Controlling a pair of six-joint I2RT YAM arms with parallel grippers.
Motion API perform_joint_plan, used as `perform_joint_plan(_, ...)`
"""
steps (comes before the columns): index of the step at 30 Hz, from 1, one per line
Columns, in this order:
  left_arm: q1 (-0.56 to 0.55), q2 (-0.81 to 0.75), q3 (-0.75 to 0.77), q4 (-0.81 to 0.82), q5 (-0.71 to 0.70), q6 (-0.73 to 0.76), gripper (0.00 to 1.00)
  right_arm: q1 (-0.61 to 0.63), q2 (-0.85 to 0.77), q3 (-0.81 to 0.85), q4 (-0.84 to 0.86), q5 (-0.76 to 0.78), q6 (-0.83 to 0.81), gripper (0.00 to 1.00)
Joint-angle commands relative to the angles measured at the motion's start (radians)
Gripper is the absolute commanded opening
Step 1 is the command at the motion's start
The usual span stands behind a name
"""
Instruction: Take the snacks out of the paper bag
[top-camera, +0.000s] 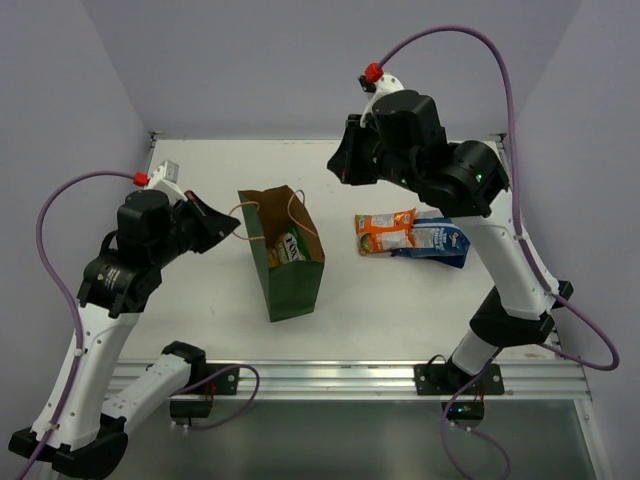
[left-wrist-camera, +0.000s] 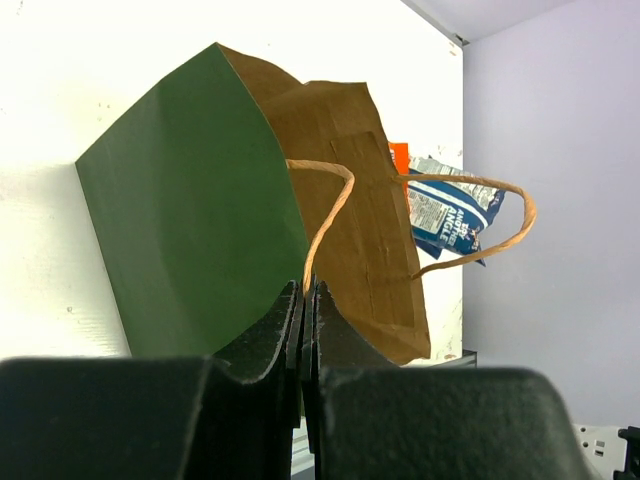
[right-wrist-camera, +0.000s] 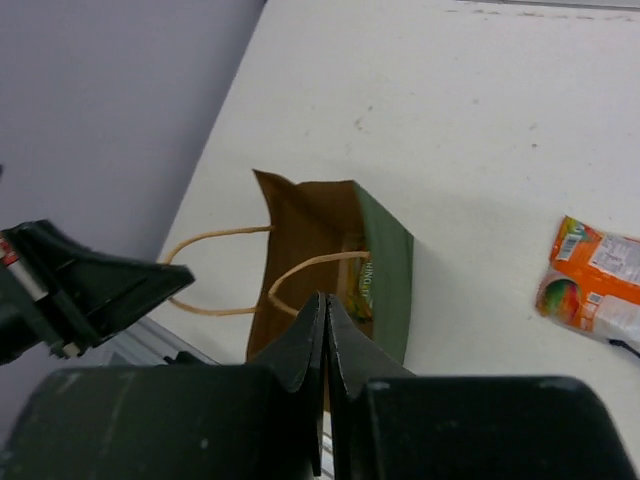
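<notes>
The paper bag stands open at the table's middle, dark green outside and brown inside. A green-and-yellow snack shows inside it, also visible in the right wrist view. An orange packet and a blue-and-white bag lie on the table right of the paper bag. My left gripper is at the bag's left, shut on one thin loop handle. My right gripper hovers behind and right of the bag, shut with nothing between its fingers.
The white table is walled by lilac panels at the back and both sides. A metal rail runs along the near edge. The second handle sticks out free toward the blue-and-white bag.
</notes>
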Motion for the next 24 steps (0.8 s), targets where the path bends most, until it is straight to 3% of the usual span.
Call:
perform_joint_plan(1,0.006,-0.005,0.021,0.006,0.017,0.015,0.0,0.064,0.02,0.013,-0.038,-0.062,0.022,0.0)
perform_joint_plan(4,0.006,-0.008,0.004,0.008,0.019,0.015,0.0,0.135,-0.01,-0.044,0.058,-0.106,0.002,0.0)
perform_joint_plan(11,0.006,-0.012,-0.007,0.002,0.027,0.013,0.0,0.244,0.085,0.042,0.043,-0.099,0.01,0.0)
perform_joint_plan(24,0.006,-0.029,-0.013,0.002,0.037,0.001,0.0,0.258,0.217,-0.002,0.043,-0.054,-0.003,0.0)
